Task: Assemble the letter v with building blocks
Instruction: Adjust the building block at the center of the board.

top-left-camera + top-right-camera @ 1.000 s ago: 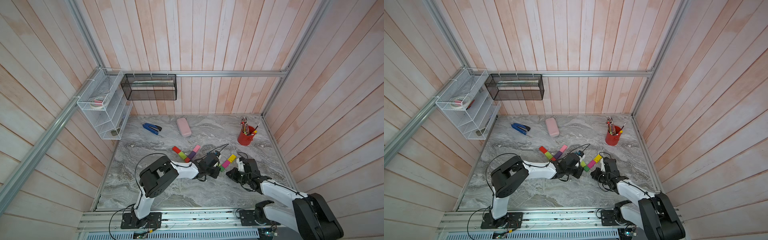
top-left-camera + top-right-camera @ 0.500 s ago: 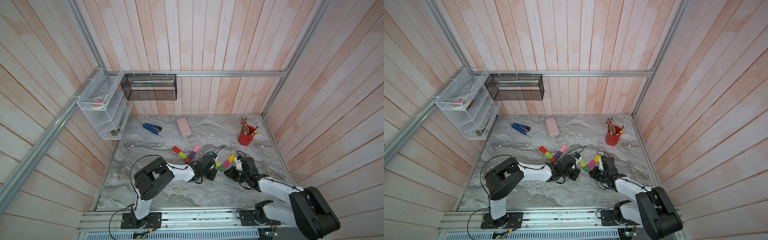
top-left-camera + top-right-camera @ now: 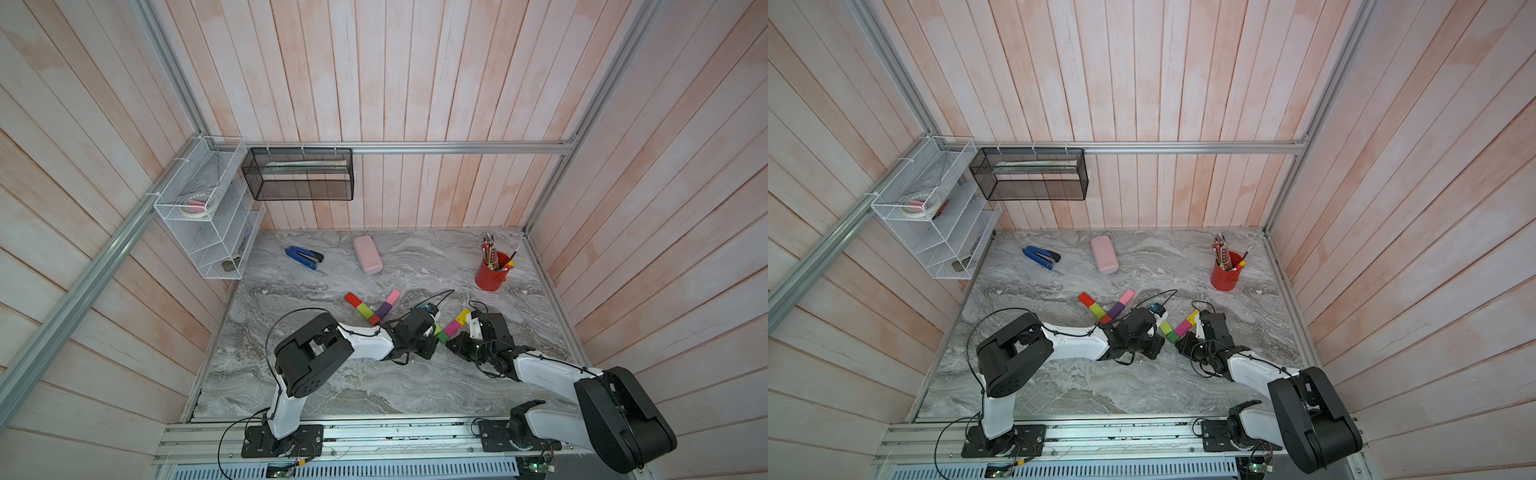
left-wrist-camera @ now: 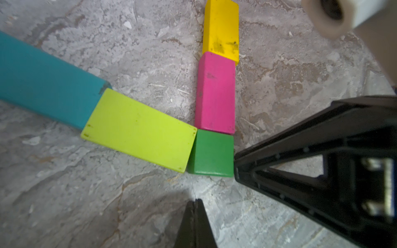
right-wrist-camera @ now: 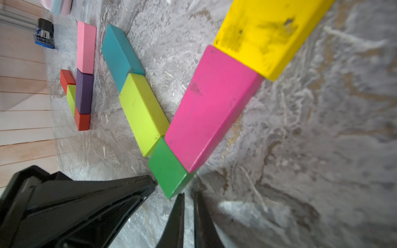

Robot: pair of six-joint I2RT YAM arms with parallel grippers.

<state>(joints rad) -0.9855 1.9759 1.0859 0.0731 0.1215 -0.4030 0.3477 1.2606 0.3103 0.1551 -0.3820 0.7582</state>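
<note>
Two V shapes lie on the counter (image 3: 415, 395). Leftmost, the first V (image 3: 384, 308) is seen complete and untouched, its limbs meeting at a red cube (image 3: 374, 319).

Next, the left hand (image 4: 195, 209) is found closed and empty, its tips just short of the green cube (image 4: 211, 153). A second ago it lay over the teal (image 4: 47, 85) and lime (image 4: 137, 131) limb; it has since hardly moved. That limb is still partly hidden from above. Teal is butted to lime, and lime meets the cube at one corner only, with a thin wedge of gap left.

Beyond, magenta (image 4: 216, 92) and yellow (image 4: 221, 28) are set in line from the cube.

Rightmost, the right hand (image 5: 189, 198) is nearly closed with nothing held. It has been brought in against the cube's outer side, seemingly touching.

Judged: the second V (image 3: 451, 328) is essentially built, and only a nudge to square the point seems wanted.
</note>
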